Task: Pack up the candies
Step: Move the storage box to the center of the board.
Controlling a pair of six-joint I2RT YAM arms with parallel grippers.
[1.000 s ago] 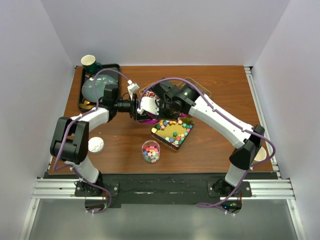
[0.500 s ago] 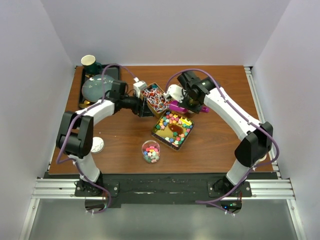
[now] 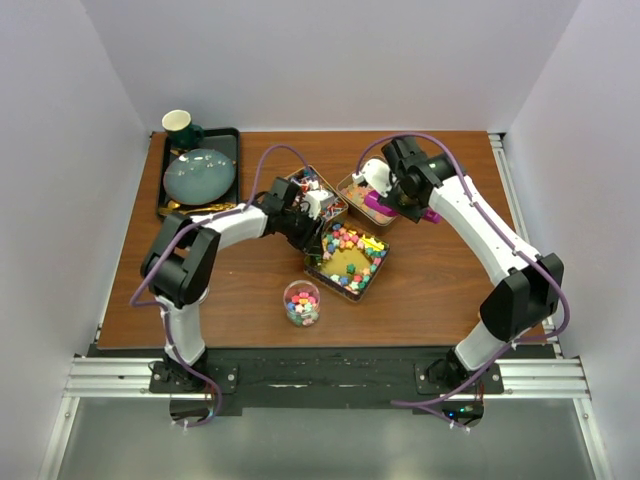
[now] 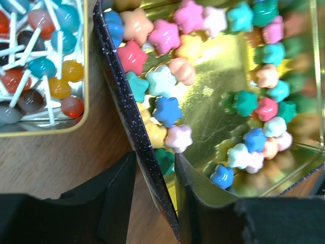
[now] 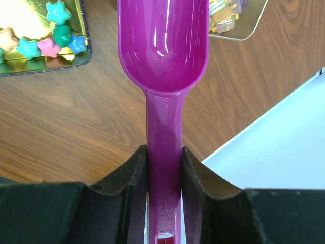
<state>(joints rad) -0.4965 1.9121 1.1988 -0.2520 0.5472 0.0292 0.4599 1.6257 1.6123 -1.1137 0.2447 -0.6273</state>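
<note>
Star-shaped multicolour candies [image 3: 350,243] lie in a gold square tin [image 3: 330,272]; they also show in the left wrist view [image 4: 165,38]. My left gripper [image 3: 318,222] [image 4: 155,162] straddles that tin's dark wall [image 4: 127,112], one finger outside and one inside, part open. My right gripper [image 3: 388,200] [image 5: 164,152] is shut on the handle of an empty purple scoop [image 5: 162,46] above the table near the orange-yellow gummies tin [image 3: 358,187]. A tin of stick candies [image 3: 303,186] [image 4: 40,61] sits beside the left gripper. A small jar [image 3: 301,303] holds multicolour candies.
A black tray [image 3: 228,140] at the back left carries a grey plate [image 3: 198,175] and a green cup [image 3: 178,123]. In the right wrist view, the star tin's corner [image 5: 76,56] and the gummies tin [image 5: 238,25] flank the scoop, with the table's white edge [image 5: 284,147] beyond.
My left gripper moved down to the star tin's wall. My right arm carried the scoop back and to the right, beside the gummies tin.
</note>
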